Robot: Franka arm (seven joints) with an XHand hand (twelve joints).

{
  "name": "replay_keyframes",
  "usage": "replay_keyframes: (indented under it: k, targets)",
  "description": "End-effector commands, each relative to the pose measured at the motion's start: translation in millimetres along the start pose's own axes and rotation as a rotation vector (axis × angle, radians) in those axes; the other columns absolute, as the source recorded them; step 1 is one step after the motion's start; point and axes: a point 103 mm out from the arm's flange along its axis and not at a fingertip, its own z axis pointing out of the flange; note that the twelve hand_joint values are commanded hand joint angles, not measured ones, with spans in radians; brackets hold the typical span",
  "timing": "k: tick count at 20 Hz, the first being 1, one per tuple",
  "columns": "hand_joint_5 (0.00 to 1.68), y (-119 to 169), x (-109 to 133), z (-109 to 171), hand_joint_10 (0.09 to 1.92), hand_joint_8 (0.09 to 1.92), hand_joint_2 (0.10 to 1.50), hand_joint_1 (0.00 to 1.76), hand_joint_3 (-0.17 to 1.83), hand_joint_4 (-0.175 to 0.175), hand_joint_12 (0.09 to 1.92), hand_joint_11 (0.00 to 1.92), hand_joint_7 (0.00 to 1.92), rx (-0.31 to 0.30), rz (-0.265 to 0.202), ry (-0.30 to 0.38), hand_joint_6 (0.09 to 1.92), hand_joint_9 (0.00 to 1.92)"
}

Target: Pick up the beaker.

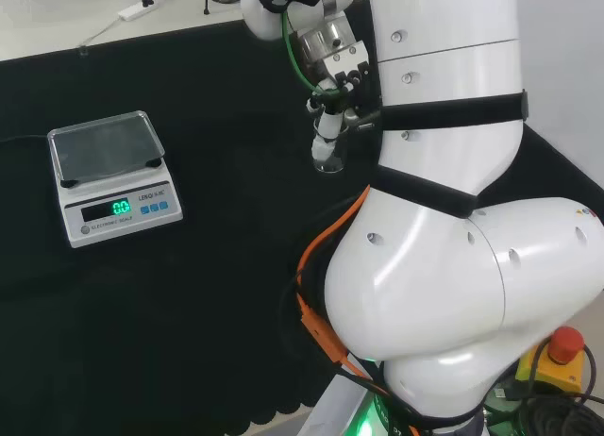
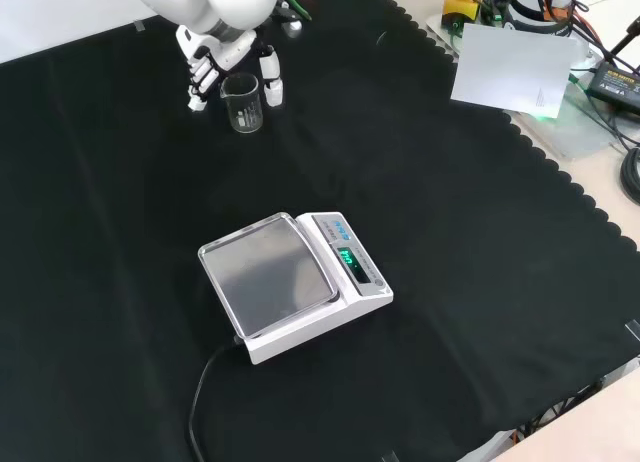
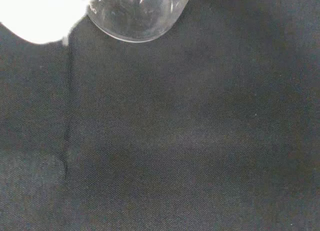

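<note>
Beaker (image 2: 245, 102) is standing upright on the cloth (image 2: 450, 282), well away from the scale (image 2: 292, 282), up past its pan toward the top of the front view. Hand (image 2: 215, 62) is right at it: fingers (image 2: 200, 82) hang down on the beaker's left side and the thumb (image 2: 270, 87) on its right, so the glass sits between them. Can't really tell whether they're touching the wall or just beside it, but nothing is curled around it, fingers look relaxed. From the head view the beaker (image 1: 328, 158) sits just under the fingertips, to the right of the scale (image 1: 111, 176). Wrist view catches its clear base (image 3: 135, 16) resting on the cloth. Looks empty. Scale pan has nothing on it either.
</note>
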Motion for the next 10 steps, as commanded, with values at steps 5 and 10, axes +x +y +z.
replay_keyframes:
  k: [5,10]
  targets:
    - [0.23,4.6,11.9,12.3,0.93,0.74,0.64,0.93,0.11,0.078,1.59,0.05,0.14,-0.035,0.002,0.041,0.09,0.26]
    - [0.44,5.0,21.9,11.7,0.82,0.82,0.55,1.00,0.36,0.065,1.50,0.28,0.38,-0.078,0.015,0.056,0.09,0.53]
